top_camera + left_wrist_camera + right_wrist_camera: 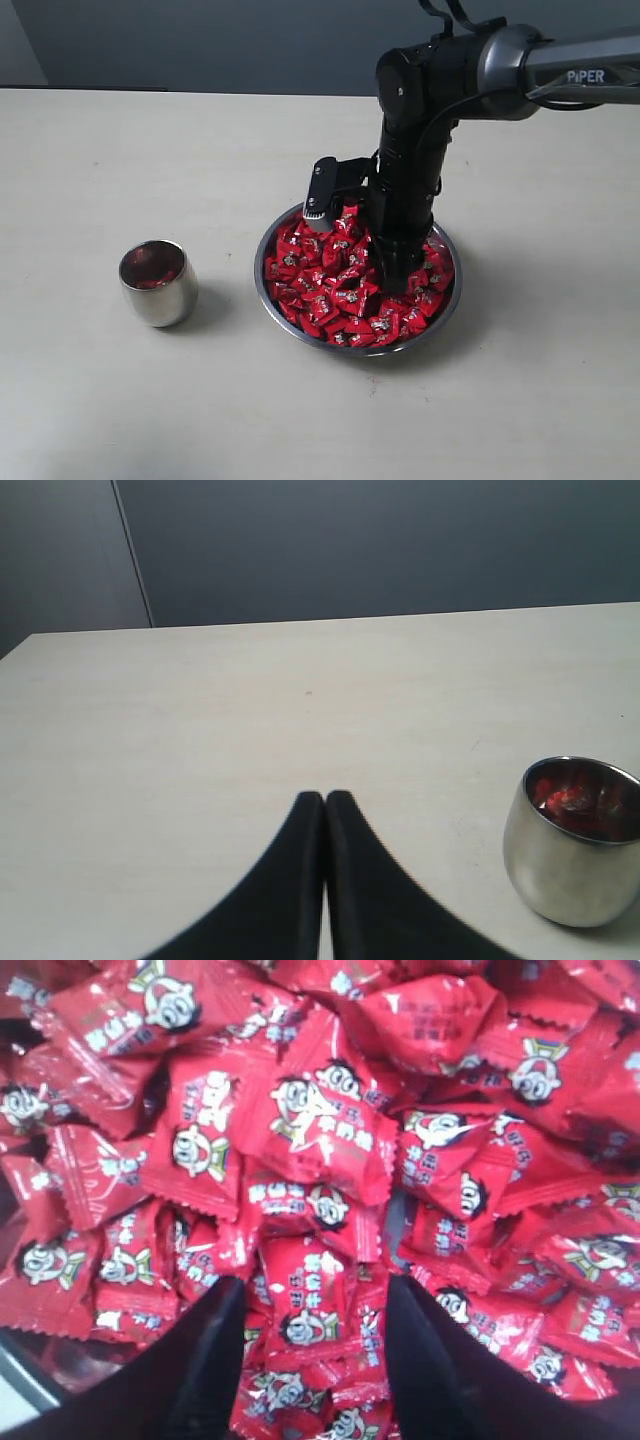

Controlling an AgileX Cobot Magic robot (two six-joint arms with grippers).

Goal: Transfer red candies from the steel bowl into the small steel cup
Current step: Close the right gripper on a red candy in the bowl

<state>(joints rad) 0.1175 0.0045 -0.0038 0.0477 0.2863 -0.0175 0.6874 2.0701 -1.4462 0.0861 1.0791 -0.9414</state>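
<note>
Candies (345, 290): shiny red pillow wrappers, cartoon faces, heaped in bowl (287, 322) mid-tabletop (120, 400). Cup (158, 283) apart. Right fingers (205, 1370) spread, tips among candies; left fingers (290, 880) closed, empty.

Counter (100, 400): steel bowl (260, 278) at centre, red candies (330, 290) heaped in it; small steel cup (158, 283) at bowl's 9 o'clock, apart.

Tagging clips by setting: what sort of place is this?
Likely a lab test bench: pale table, plain grey wall, a robot arm over a steel bowl of red candies.
</note>
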